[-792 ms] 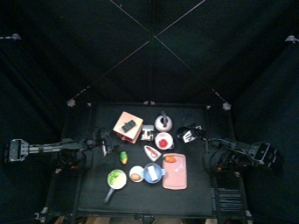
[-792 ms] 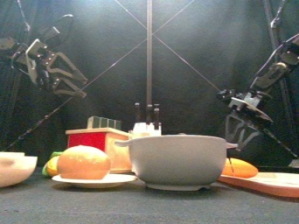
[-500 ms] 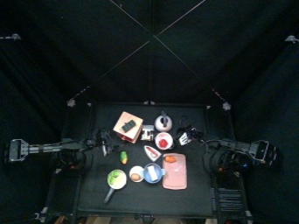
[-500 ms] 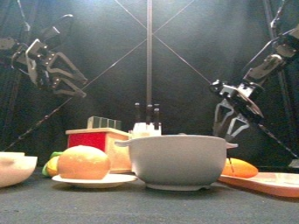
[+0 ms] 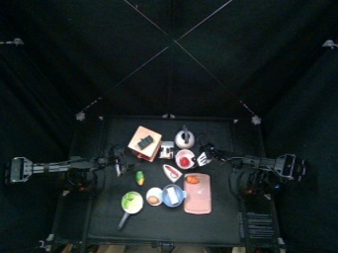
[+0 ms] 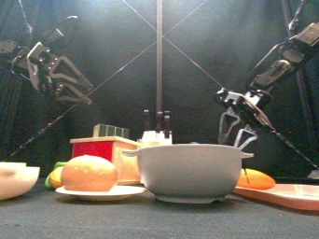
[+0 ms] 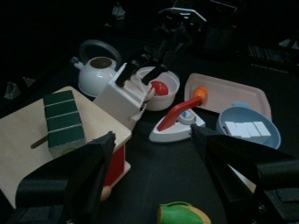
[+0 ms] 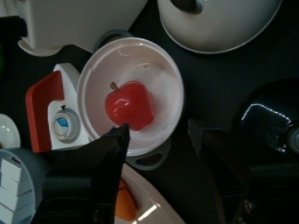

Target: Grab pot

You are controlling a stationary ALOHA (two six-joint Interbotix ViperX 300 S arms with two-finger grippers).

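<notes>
pot up front, both arms hanging back

from my seat the grey pot (image 6: 189,172) sits front and centre. left of it, an egg (image 6: 89,174) on a plate (image 6: 100,193). behind the pot's right side, the right gripper (image 6: 237,131) hangs with jaws apart. the left gripper (image 6: 56,79) stays high, far left of the pot.

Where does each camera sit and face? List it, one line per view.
Top: overhead, slanting down on table; both arms show.
Front: table's edge, level across grey pot; arms behind.
Left wrist: left arm, toward kettle; own fingers show.
Right wrist: right arm, above apple; own fingers show.
Shared: both wrist views show the apple.
</notes>
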